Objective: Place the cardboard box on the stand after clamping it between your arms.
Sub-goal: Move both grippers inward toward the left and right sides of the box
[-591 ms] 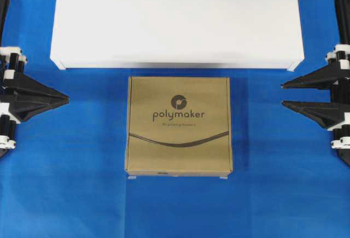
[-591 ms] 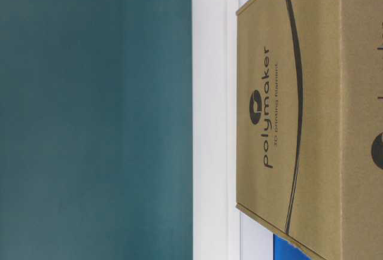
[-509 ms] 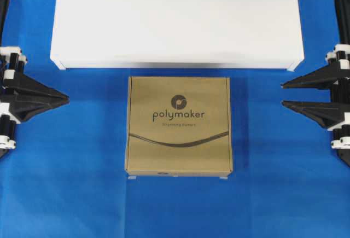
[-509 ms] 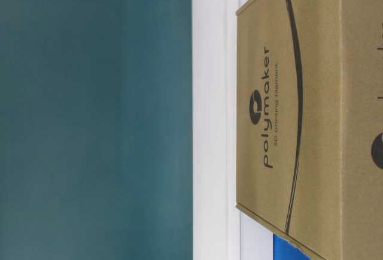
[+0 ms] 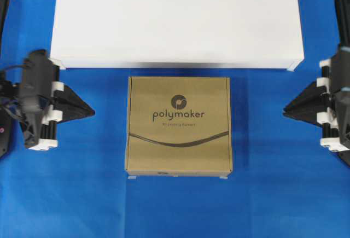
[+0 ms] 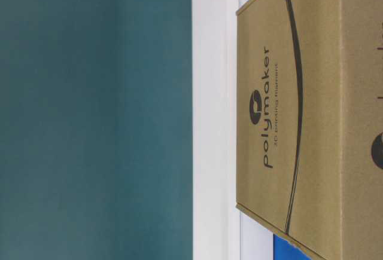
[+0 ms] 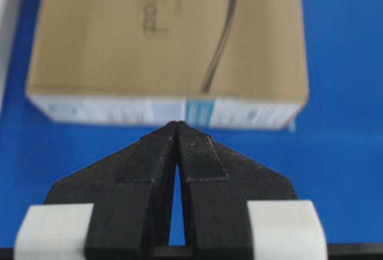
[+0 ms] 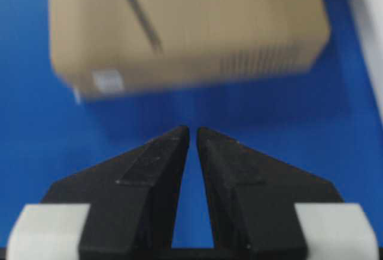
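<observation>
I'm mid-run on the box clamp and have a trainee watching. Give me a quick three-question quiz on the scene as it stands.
1. True or false: the cardboard box already sits on the stand.
2. Are the left gripper and right gripper open or shut?
3. Is either gripper touching the box: A) left only, B) both, C) neither?

Key: 1 false, it lies on the blue cloth in front of the stand. 2 left shut, right slightly open. 3 C.

You see the left gripper with its tips pressed together, pointing at the labelled side of the cardboard box on blue cloth.
</observation>
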`<move>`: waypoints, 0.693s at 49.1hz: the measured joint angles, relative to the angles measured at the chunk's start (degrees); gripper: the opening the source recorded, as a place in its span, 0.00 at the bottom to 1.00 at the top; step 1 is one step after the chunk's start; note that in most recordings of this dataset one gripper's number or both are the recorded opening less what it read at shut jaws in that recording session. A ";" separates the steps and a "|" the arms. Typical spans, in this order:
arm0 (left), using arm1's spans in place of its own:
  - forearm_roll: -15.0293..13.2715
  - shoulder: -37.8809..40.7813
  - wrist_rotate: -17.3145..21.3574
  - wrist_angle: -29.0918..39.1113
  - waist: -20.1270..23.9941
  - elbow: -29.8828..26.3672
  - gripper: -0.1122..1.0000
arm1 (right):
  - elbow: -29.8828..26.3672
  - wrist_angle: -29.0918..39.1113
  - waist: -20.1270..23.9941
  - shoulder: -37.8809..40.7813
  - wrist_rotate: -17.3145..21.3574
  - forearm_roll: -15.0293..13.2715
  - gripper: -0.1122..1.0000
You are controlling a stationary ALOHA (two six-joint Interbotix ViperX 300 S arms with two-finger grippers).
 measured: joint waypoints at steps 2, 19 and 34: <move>0.00 1.23 0.44 1.49 0.09 -0.62 0.10 | -0.35 1.85 0.00 1.05 0.00 -0.09 0.12; 0.09 8.70 5.10 7.47 -0.44 -4.48 0.19 | -2.72 7.03 -0.53 13.97 0.00 -2.55 0.38; 0.00 15.73 4.22 5.54 -0.44 -4.57 0.89 | -4.31 4.48 -0.79 23.82 -3.78 -2.90 1.00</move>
